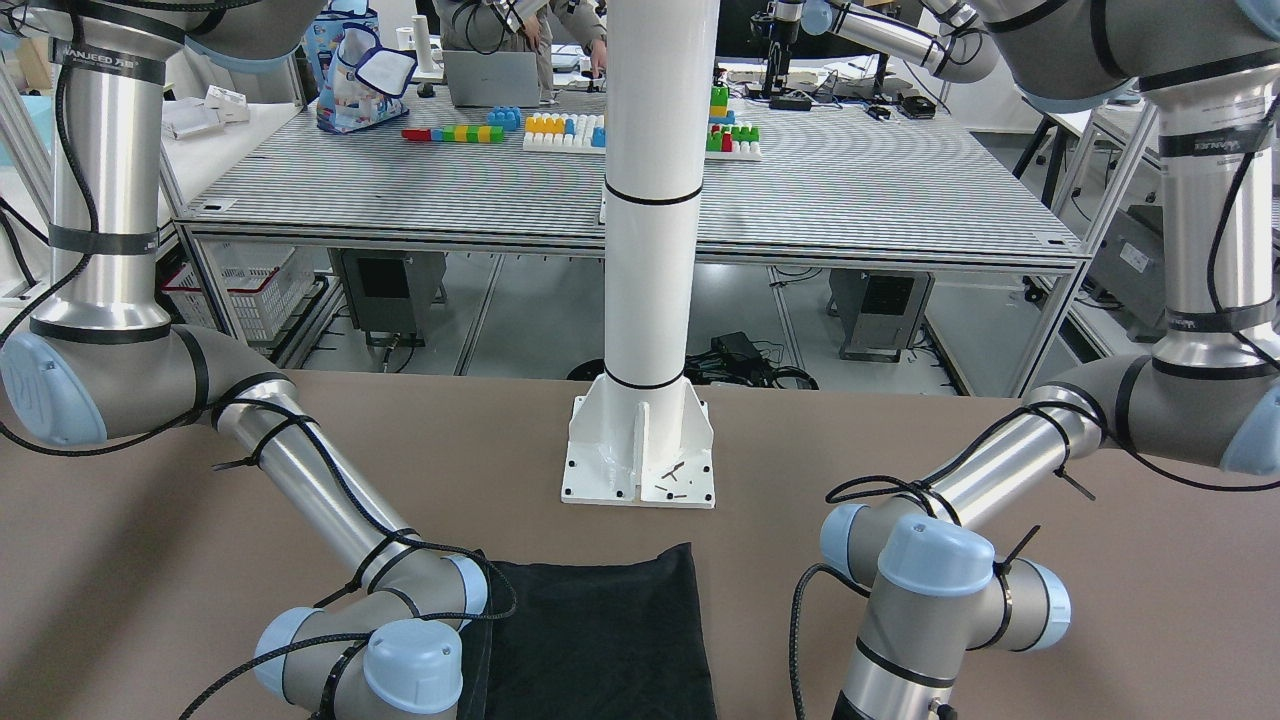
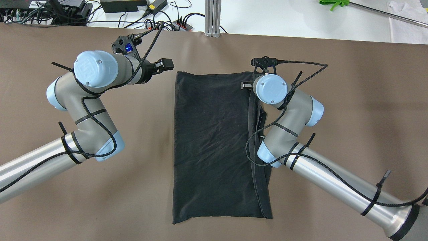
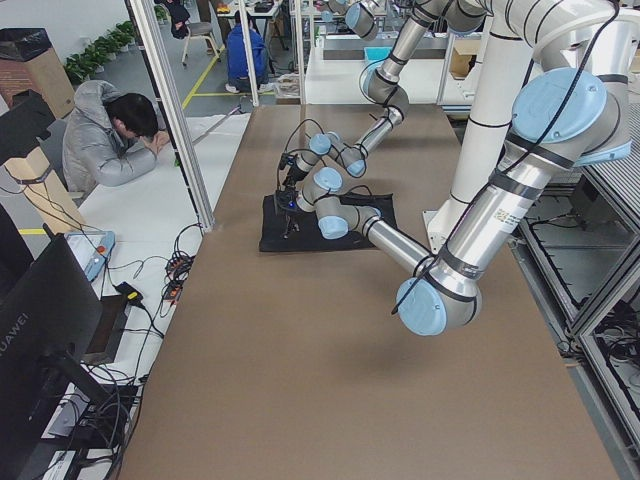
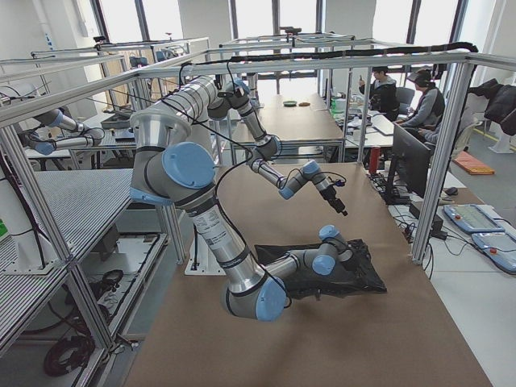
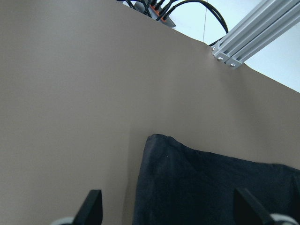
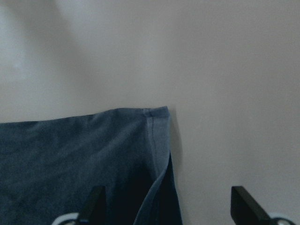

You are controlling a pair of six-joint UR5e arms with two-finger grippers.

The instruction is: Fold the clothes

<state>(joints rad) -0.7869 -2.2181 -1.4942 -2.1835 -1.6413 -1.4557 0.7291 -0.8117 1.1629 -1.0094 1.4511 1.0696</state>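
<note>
The clothes are one black garment lying flat on the brown table as a tall rectangle, with a doubled layer along its right edge. My left gripper hovers just left of the far left corner, open; in the left wrist view that corner lies between the spread fingertips. My right gripper sits over the far right corner, mostly hidden under its wrist. The right wrist view shows it open, with the hemmed corner between the fingertips and an upper layer slightly lifted.
The white pole's base plate stands on the robot's side of the garment. Cables and power strips and an aluminium post lie past the far table edge. A seated person is beside the table.
</note>
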